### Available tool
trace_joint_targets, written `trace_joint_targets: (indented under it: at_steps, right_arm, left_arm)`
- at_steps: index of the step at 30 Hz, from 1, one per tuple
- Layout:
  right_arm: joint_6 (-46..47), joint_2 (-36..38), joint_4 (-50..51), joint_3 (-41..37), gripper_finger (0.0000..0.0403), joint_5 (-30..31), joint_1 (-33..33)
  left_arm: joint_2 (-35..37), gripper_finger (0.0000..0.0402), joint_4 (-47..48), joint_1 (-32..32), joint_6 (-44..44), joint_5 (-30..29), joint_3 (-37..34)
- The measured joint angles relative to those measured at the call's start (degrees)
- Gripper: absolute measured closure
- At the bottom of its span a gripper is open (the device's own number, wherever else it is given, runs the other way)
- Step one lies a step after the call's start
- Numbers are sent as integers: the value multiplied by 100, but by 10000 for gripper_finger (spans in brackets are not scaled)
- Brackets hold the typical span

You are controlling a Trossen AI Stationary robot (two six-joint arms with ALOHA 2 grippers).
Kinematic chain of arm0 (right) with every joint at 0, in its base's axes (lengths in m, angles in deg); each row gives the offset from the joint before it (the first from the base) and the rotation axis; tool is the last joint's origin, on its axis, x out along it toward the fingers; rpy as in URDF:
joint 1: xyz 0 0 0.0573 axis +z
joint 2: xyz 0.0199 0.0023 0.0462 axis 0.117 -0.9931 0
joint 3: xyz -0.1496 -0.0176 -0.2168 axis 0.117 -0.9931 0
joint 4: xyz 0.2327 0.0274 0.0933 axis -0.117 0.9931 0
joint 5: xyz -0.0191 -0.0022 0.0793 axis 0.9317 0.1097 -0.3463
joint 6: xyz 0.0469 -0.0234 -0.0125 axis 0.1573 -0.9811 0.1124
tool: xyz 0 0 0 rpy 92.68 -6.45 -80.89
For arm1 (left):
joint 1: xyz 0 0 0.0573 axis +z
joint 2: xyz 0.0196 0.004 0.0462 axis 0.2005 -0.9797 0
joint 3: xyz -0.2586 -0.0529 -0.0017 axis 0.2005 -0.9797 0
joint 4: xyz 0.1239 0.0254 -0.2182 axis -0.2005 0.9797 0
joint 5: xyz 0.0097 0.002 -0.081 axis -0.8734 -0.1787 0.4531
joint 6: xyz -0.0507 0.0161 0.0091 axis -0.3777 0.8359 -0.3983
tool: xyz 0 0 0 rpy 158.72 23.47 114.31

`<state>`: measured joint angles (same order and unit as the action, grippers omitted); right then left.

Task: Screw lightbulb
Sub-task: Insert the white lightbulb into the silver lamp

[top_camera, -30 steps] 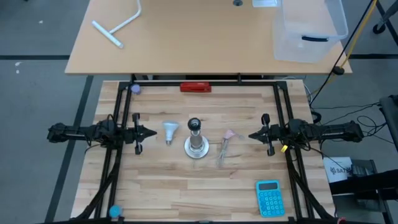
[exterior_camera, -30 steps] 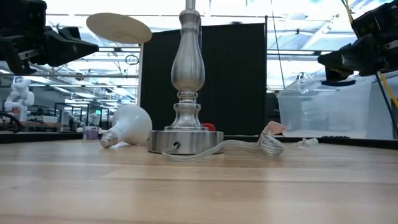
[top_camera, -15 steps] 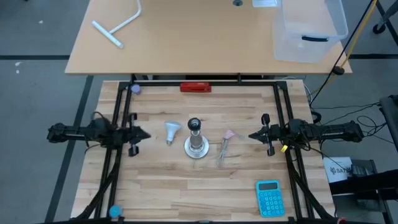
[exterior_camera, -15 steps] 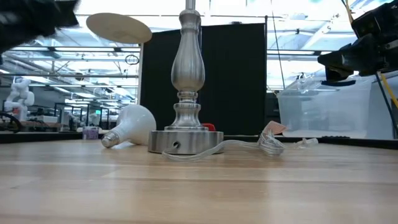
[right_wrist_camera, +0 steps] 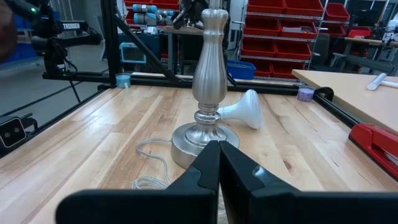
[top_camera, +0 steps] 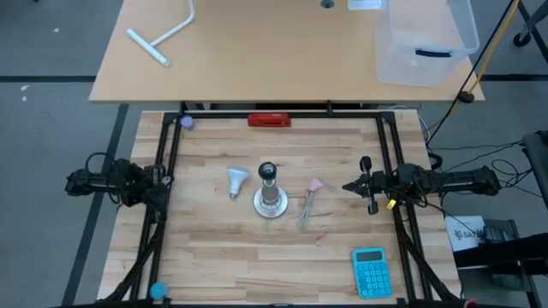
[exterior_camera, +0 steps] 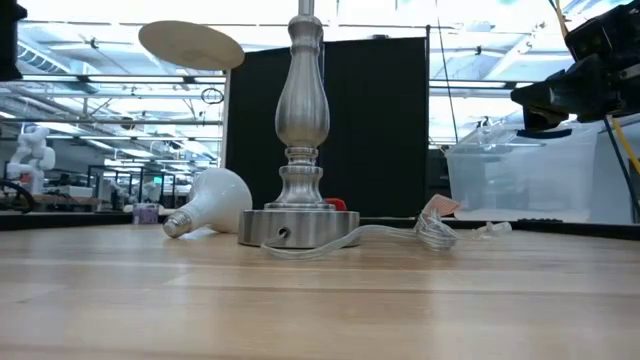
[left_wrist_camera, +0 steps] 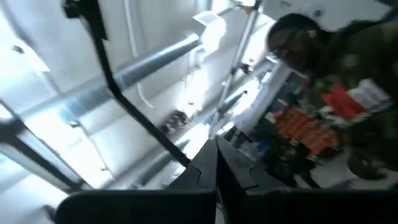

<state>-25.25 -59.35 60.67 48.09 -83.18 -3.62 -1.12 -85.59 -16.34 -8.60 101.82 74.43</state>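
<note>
Lightbulb lying at 9 o'clock of lamp stand, untouched. Left gripper closed, empty, at table edge; right gripper closed, empty. Open before descending; grasp dome, keep screw base free.

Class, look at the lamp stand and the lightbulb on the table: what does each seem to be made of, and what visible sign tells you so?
Lamp stand: probably metal with a brushed silvery finish; soft vertical highlights run down its curved body. Lightbulb: matte white head, glass or plastic, which cannot be told from its look, with a shiny, likely metal, screw base.
</note>
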Motion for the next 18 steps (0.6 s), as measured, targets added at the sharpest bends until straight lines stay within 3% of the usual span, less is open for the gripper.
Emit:
trace_joint_targets:
  at_steps: [3, 5, 8, 10, 13, 18]
  right_arm:
    - [0, 0, -9, 0, 403, 0, 1]
    - [2, -1, -14, 0, 403, 1, 0]
    - [2, -2, -16, 0, 403, 7, 2]
    - [0, -2, -18, 0, 403, 5, 1]
    - [-323, -2, -26, 0, 403, 9, 0]
    - [-1496, 0, -249, -2, 403, 34, 2]
  left_arm:
    - [-47, 401, -330, -148, -241, -951, 81]
    - [-157, 401, -344, -239, -732, -2105, 274]
    - [-534, 401, -173, -282, -1547, -4281, 634]
    - [-880, 401, 227, -279, -1896, -5214, 955]
    - [-1556, 401, 854, -282, -2315, -5727, 1565]
    - [-2684, 401, 1665, -282, -3083, -5808, 2480]
